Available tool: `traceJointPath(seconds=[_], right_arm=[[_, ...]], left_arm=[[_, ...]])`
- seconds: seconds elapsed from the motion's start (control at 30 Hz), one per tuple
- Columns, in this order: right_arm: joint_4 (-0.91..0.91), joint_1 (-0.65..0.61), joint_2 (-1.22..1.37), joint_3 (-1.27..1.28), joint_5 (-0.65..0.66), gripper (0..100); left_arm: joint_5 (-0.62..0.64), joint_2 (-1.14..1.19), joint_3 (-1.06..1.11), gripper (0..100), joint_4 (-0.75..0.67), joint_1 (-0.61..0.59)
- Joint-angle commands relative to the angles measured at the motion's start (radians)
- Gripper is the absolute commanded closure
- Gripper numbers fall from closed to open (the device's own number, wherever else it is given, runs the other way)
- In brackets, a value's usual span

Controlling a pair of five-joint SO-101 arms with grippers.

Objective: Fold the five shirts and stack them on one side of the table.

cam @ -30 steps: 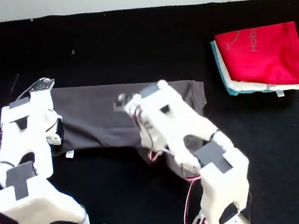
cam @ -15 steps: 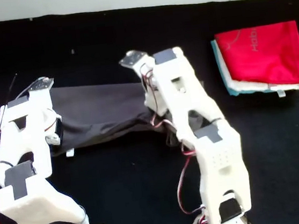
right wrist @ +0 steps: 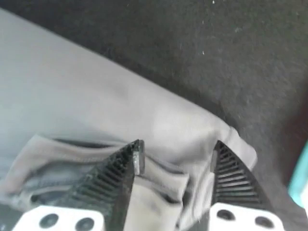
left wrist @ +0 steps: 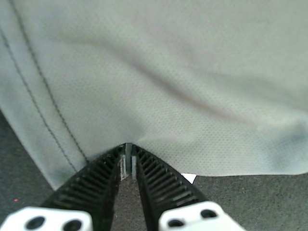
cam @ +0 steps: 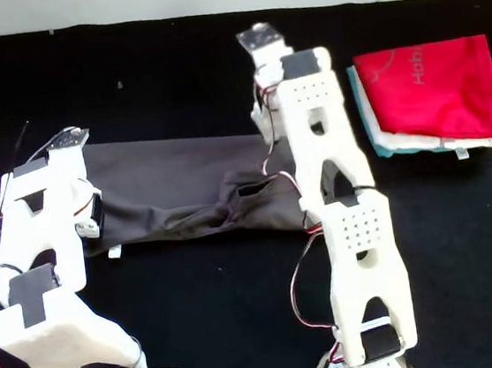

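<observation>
One stack of folded shirts [cam: 431, 92] beside the right arm [cam: 320, 144], grey shirt [cam: 166, 186] beneath both arms.

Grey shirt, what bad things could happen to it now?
The left tool pinches just the edge of the grey shirt, so the cloth might slip out. The shirt is bunched up below the open right tool, so a fold made now would likely come out wrinkled. The right arm stands near the folded stack and could bump it.
</observation>
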Motion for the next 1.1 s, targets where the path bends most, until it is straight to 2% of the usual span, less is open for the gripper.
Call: traceJointPath(seconds=[0.0, 0.13, 0.27, 0.4, 0.53, 1.07], right_arm=[[0.042, 0.008, -0.028, -0.074, -0.011, 79.7], [0.042, -0.031, -0.124, 0.039, -0.009, 99.2], [0.042, -0.099, -0.364, 0.417, -0.008, 97.8], [0.005, -0.202, -0.576, 0.814, 0.063, 99.2], [-0.094, -0.266, -0.671, 1.032, 0.064, 99.2], [-0.521, -0.289, -0.512, 1.075, 0.061, 99.2]], left_arm=[[0.008, 0.010, -0.012, 99, 0.000, 0.015], [0.008, 0.012, -0.012, 99, 0.000, 0.015], [0.008, 0.012, -0.012, 99, 0.000, 0.015], [0.008, 0.012, -0.012, 99, 0.000, 0.015], [0.008, 0.012, -0.013, 99, 0.000, 0.015], [0.008, 0.012, -0.012, 99, 0.000, 0.015]])
